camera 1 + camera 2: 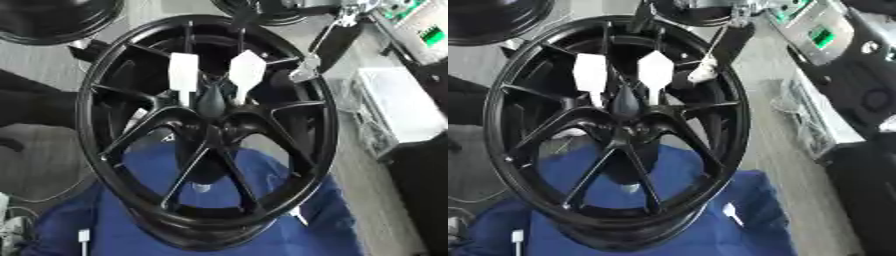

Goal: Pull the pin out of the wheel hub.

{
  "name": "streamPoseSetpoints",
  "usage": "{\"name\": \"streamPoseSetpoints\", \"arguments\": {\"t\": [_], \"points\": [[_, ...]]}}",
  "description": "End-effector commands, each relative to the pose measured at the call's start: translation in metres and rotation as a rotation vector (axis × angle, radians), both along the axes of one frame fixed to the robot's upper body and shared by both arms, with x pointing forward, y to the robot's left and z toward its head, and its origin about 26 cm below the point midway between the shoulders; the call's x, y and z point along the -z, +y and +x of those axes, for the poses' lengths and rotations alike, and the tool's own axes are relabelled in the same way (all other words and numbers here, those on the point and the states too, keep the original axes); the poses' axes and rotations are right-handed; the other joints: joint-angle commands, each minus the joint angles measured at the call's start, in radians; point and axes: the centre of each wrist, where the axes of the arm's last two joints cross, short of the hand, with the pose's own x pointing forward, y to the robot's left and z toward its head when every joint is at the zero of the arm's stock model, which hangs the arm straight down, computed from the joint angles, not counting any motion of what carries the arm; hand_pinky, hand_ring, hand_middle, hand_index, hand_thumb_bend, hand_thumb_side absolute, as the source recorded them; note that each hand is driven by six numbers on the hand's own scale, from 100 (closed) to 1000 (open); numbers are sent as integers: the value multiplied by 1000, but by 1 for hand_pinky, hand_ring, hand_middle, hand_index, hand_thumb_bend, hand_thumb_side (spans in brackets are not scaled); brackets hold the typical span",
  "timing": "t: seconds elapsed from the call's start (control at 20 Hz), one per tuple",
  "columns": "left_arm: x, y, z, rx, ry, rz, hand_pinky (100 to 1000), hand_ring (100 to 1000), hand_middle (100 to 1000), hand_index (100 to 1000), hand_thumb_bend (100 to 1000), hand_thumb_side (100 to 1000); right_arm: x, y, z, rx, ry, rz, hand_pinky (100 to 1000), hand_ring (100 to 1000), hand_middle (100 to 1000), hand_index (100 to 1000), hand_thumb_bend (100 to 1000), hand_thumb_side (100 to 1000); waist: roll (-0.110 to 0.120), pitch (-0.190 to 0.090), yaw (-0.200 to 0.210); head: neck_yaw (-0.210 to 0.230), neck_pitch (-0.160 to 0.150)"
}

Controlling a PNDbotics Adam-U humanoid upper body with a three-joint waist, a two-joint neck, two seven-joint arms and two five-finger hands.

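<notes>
A black multi-spoke wheel (114, 165) stands tilted on a blue cloth and fills both views. At its hub (210, 131) two white flat-headed pins stick out toward me. My right hand (247, 70) reaches down from the top, and its gripper is over the rim, pinching neither pin. A silver link of the arm (304, 74) hangs just to the right, over the rim. The pins' bases are hidden among the spokes. My left hand shows in neither view.
The blue cloth (131, 235) covers the support under the wheel, with small white pins (732, 212) lying on it. Another black rim (52, 20) lies at the top left. A white box (398, 107) and a device with a green display (820, 35) stand at the right.
</notes>
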Motion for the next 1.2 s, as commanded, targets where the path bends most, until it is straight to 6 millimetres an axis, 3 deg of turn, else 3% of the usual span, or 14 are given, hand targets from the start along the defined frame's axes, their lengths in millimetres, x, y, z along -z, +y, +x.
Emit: {"name": "streamPoseSetpoints", "arguments": {"t": [0.05, 0.2, 1.2], "points": [[-8, 6, -2, -12, -16, 34, 858, 703, 752, 837, 208, 767, -13, 1, -6, -97, -71, -226, 865, 824, 805, 897, 438, 302, 4, -16, -1, -1, 4], [-8, 6, -1, -12, -17, 31, 858, 702, 751, 836, 208, 768, -11, 5, -7, -82, -80, -243, 864, 823, 808, 902, 436, 276, 3, -12, 1, -1, 1], [-7, 3, -1, -5, -16, 21, 860, 699, 749, 836, 207, 776, 2, 7, 6, -19, -100, -257, 846, 796, 766, 868, 444, 333, -9, 21, 34, -32, -24]]}}
